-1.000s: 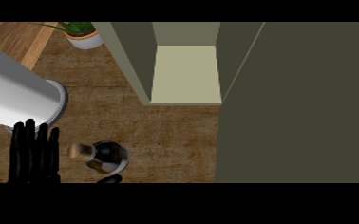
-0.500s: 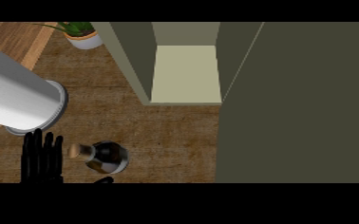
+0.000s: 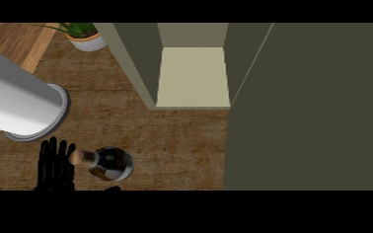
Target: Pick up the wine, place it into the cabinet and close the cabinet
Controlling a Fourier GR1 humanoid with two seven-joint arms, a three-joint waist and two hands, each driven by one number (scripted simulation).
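With the left hand (image 3: 55, 165) open, fingers straight, just beside the upright wine bottle (image 3: 109, 163), grasping remains pending; next, fingers must close round it before the open cabinet (image 3: 193, 76).

wine (image 3: 109, 164) dark, tan cork; cabinet (image 3: 193, 76) olive, cream inside; counter (image 3: 175, 133) brown woodgrain; robot hand (image 3: 55, 167) black

Wine (image 3: 109, 163) stands on table (image 3: 175, 138), just right of left hand (image 3: 55, 167). Open cabinet (image 3: 193, 76) behind it; plant (image 3: 84, 35) far back-left.

left robot hand (image 3: 55, 165) lower, nearer wine (image 3: 108, 163)
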